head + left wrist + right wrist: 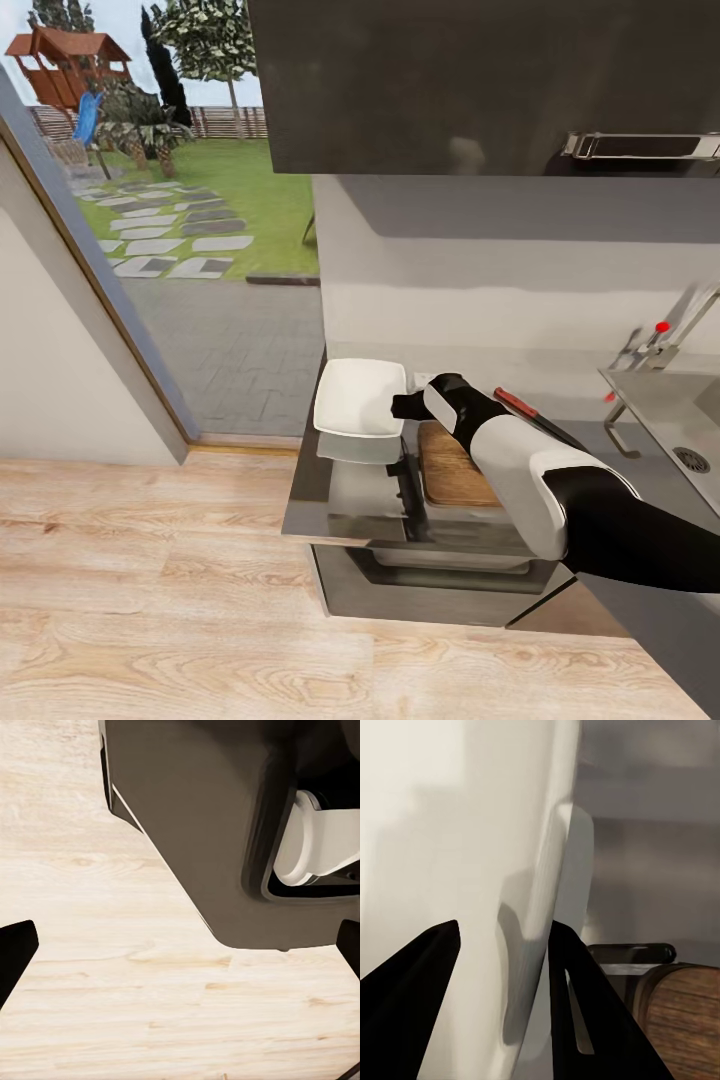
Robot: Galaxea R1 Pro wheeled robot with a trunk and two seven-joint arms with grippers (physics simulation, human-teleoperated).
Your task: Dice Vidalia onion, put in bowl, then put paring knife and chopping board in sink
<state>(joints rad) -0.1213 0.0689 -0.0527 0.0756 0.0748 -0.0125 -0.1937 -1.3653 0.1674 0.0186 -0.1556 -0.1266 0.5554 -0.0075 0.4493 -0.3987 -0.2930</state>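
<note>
The white bowl stands at the left end of the countertop. My right gripper is at the bowl's right rim. In the right wrist view it is open, with one finger inside the bowl and the other outside its rim. The brown chopping board lies just right of the bowl, partly hidden under my right arm. The paring knife rests behind the board, blade pointing towards the sink. The Vidalia onion is out of view. My left gripper hangs open over the wood floor.
The chrome tap with a red knob stands behind the sink at the right edge. A dark upper cabinet with a steel handle overhangs the counter. A doorway to the garden is at the left. Light wood floor lies in front.
</note>
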